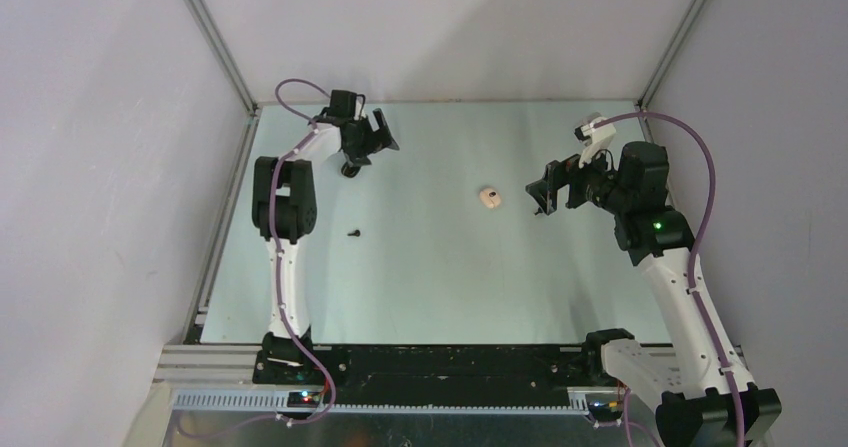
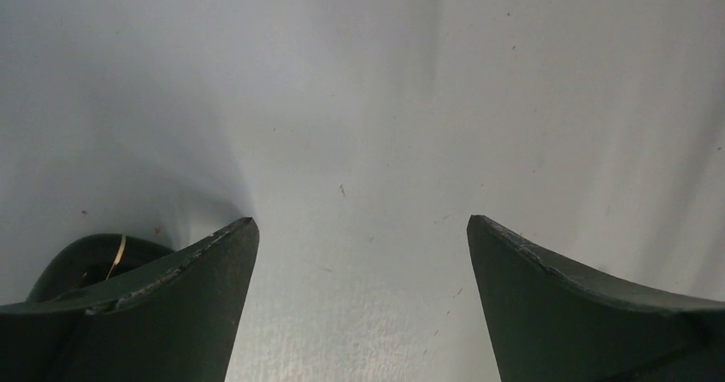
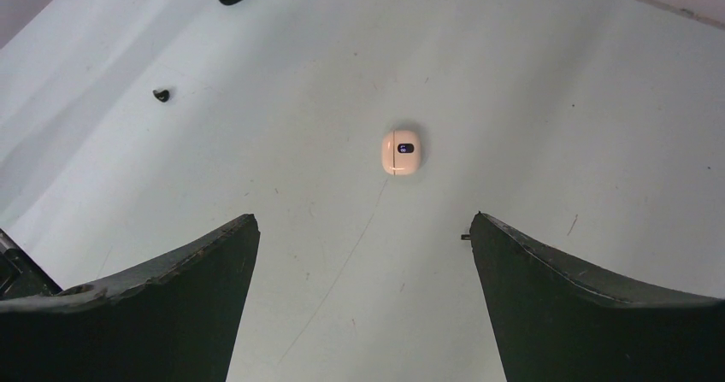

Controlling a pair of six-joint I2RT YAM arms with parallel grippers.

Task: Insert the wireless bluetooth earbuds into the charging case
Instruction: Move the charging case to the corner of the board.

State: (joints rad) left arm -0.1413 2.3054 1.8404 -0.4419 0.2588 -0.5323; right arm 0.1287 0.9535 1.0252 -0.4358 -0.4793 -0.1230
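One tiny black earbud lies on the pale table, left of centre; the right wrist view shows this earbud at far left. A cream charging case with its lid down sits mid-table, and this case lies ahead of my right gripper, which is open and empty. From above, the right gripper hovers just right of it. A black case rests at back left. My left gripper is open above the table beside it; the black case peeks out behind the left finger of that gripper.
White walls with metal corner rails enclose the table on three sides. The arm bases and a black mounting strip run along the near edge.
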